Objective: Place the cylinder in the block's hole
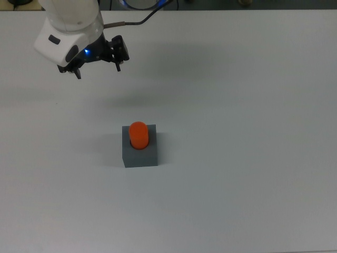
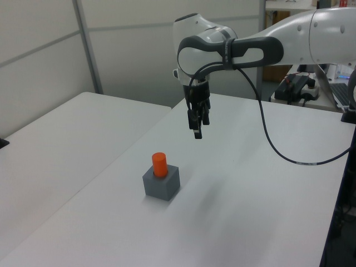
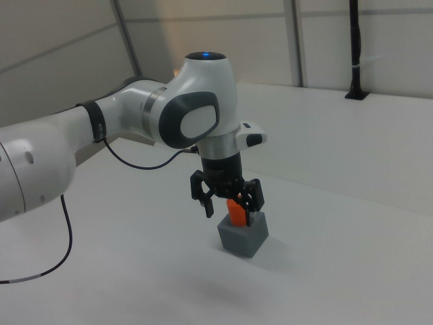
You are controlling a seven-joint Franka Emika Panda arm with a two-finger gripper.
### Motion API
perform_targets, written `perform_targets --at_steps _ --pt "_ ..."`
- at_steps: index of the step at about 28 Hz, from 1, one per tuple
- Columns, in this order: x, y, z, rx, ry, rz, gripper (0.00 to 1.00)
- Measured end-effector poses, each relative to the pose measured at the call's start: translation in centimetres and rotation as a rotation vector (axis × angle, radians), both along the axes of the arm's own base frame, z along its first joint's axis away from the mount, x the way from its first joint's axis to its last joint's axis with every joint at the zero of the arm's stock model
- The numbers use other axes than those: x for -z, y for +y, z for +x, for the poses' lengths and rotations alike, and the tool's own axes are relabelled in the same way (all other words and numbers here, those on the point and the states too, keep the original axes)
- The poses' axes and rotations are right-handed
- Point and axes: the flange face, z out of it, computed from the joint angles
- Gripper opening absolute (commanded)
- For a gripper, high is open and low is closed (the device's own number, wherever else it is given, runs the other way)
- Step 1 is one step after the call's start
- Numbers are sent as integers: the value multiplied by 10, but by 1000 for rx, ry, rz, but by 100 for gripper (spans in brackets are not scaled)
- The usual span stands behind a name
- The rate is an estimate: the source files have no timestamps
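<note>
White table (image 1: pixel 253 174) carries all. Arm (image 2: pixel 311 33) reaches in from the left view's right, wrist bent down. Grey block (image 1: pixel 140 153) sits mid-table; the orange cylinder (image 1: pixel 139 135) stands upright in its top hole, upper part sticking out. Gripper (image 1: pixel 97 67) hangs above the table, well apart from the block, toward the top view's upper left. Fingers spread wide, holding nothing.
</note>
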Motion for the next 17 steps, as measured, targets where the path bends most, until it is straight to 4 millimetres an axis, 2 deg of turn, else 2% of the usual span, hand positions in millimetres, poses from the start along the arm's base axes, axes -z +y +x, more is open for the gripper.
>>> perform_targets --at_steps 17 --pt "-1 5 1 70 -4 -13 100"
